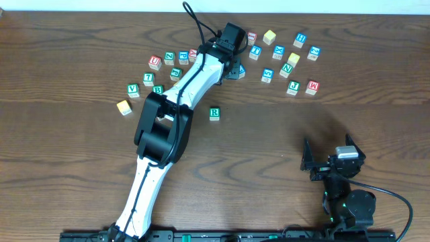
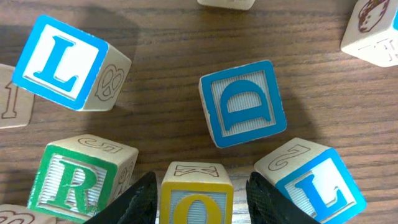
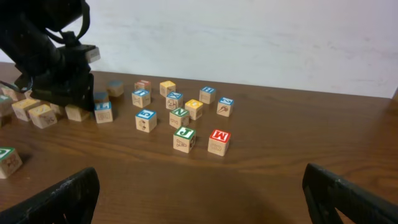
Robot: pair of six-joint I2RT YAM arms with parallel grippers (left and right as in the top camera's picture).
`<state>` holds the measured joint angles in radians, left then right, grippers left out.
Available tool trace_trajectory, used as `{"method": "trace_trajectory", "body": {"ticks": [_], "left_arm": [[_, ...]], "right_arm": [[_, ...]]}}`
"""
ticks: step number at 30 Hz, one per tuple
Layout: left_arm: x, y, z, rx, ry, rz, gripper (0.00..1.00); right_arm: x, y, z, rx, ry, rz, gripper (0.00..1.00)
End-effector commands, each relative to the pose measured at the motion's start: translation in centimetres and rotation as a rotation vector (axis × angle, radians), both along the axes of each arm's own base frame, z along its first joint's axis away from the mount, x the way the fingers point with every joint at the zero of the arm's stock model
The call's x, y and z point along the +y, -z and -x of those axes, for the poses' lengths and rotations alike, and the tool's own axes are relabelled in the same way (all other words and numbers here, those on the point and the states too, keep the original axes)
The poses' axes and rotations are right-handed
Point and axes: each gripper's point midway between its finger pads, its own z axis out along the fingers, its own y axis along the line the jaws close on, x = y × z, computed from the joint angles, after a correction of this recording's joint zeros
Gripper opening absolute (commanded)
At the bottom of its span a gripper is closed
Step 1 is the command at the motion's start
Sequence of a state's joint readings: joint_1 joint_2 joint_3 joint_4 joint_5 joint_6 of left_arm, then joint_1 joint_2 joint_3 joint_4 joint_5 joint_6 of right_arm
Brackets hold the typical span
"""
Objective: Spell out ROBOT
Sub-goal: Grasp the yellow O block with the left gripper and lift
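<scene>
In the left wrist view my left gripper (image 2: 198, 202) straddles a yellow-bordered O cube (image 2: 196, 198) resting on the table. The left finger (image 2: 134, 202) is almost against it, and a narrow gap shows at the right finger. A green-bordered R cube (image 2: 73, 183) stands just left of that finger. From overhead the left gripper (image 1: 232, 60) is among the cubes at the table's far middle. A lone R cube (image 1: 214, 113) sits mid-table and a B cube (image 1: 158, 89) is among the cubes on the left. Plain yellow cubes (image 1: 123, 107) (image 1: 269, 36) lie to either side. My right gripper (image 1: 310, 163) (image 3: 205, 205) is wide open and holds nothing.
A blue D cube (image 2: 242, 102) and two blue L cubes (image 2: 59, 62) (image 2: 317, 186) crowd round the left gripper. Other letter cubes lie scattered at the far right, among them a red M (image 1: 312, 87) and a green J (image 1: 293, 87). The left arm (image 1: 181, 101) crosses the table's middle.
</scene>
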<state>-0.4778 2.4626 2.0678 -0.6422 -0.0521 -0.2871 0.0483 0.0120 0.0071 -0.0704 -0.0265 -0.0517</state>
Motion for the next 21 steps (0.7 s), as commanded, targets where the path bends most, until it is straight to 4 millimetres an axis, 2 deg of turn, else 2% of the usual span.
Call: {"method": "trace_trajectory", "body": {"ticks": [1,3,13,21], "left_arm": [[0.82,1.25,0.33,0.021,-0.007,-0.027,0.45],[0.81,1.23,0.30,0.019,-0.007,-0.026,0.40],[0.79,1.22,0.28,0.018,-0.006,-0.025,0.30],[0.82,0.76,0.35,0.018,-0.006,-0.025,0.30]], "right_arm": [[0.18,0.07,0.04,0.002,-0.007,-0.013,0.99],[0.18,0.06,0.04,0.001,-0.007,-0.013,0.99],[0.18,0.07,0.04,0.002,-0.007,-0.013,0.99],[0.18,0.06,0.04,0.001,-0.007,-0.013,0.99]]}}
